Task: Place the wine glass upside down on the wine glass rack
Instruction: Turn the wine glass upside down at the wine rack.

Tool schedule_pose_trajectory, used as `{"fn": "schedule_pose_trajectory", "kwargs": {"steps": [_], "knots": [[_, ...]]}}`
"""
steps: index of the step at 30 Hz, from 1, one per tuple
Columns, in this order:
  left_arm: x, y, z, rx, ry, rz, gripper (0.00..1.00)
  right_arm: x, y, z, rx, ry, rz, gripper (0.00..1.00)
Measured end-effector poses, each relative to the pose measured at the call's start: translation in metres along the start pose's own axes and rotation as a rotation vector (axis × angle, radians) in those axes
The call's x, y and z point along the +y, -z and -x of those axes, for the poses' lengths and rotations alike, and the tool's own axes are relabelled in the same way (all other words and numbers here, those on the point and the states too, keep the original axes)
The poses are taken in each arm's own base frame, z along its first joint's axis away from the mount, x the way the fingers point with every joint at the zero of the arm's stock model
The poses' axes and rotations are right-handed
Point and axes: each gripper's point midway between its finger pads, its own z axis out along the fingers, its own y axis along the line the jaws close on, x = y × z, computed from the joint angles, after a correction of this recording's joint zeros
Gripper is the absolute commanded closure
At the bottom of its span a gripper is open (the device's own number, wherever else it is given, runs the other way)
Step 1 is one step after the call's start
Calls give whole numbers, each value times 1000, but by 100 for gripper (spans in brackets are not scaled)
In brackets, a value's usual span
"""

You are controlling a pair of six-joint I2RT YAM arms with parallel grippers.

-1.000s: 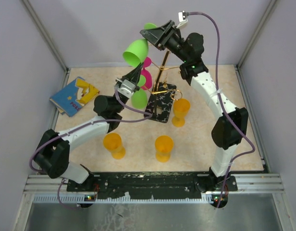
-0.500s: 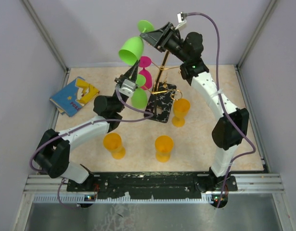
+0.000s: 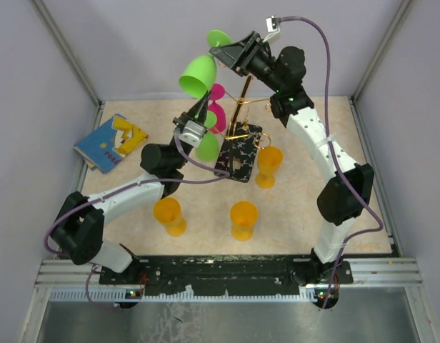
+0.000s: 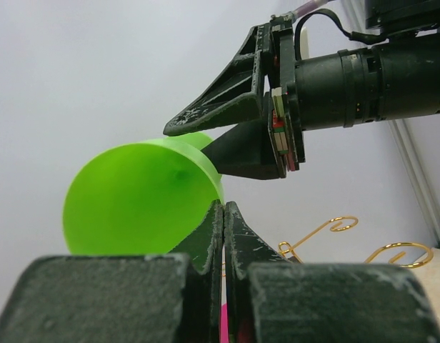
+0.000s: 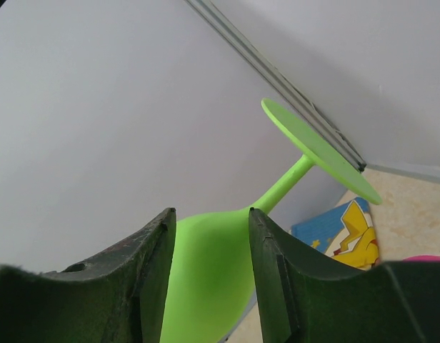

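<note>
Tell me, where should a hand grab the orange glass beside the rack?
Probably around the bowl of the orange glass, coming in level from its right: it stands on end, and the wine glass rack crowds its left.

1. wine glass [image 3: 199, 75]: lime green, held in the air by the left claw by its rim, tilted, foot higher than bowl.
2. wine glass rack [image 3: 240, 153]: gold wire stand with curled ends on a black marbled base, upright on the tabletop [image 3: 348, 179].

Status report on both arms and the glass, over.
Right gripper part open around green wine glass, tilted, above the wine glass rack. Left gripper shut on the bowl's rim. Not hung yet.
</note>
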Motion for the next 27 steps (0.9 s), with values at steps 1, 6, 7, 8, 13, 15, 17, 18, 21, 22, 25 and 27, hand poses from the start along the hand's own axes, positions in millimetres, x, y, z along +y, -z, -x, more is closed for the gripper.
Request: {"fn": "schedule_pose_trajectory", "kwargs": {"steps": [1, 6, 7, 8, 13, 15, 17, 18, 21, 22, 25, 27], "knots": [[-2, 0, 1, -1, 1, -3, 100, 0, 0, 0, 0, -1, 0, 54], [-6, 0, 4, -7, -6, -12, 100, -1, 0, -1, 3, -10, -4, 54], [-7, 0, 4, -8, -10, -12, 100, -2, 0, -1, 5, -12, -8, 54], [-7, 0, 4, -8, -14, -12, 100, -3, 0, -2, 9, -15, -14, 54], [-6, 0, 5, -9, -42, -13, 100, -9, 1, -7, 24, -30, -40, 54], [-7, 0, 5, -9, -46, -14, 100, -10, 1, -7, 27, -33, -43, 54], [-7, 0, 5, -10, -46, -16, 100, -9, 1, -7, 26, -33, -41, 54], [-7, 0, 5, -11, -45, -17, 100, -9, 1, -7, 25, -33, -39, 54], [-9, -1, 6, -15, -28, -23, 100, -7, 1, -6, 24, -40, -33, 54], [-10, -1, 7, -17, -23, -26, 100, -6, 1, -6, 24, -45, -30, 54], [-15, -1, 10, -30, 1, -39, 100, -4, 0, -5, 22, -50, -17, 54], [-17, -1, 13, -42, 16, -46, 100, -5, -1, -6, 20, -55, -16, 55]]}}
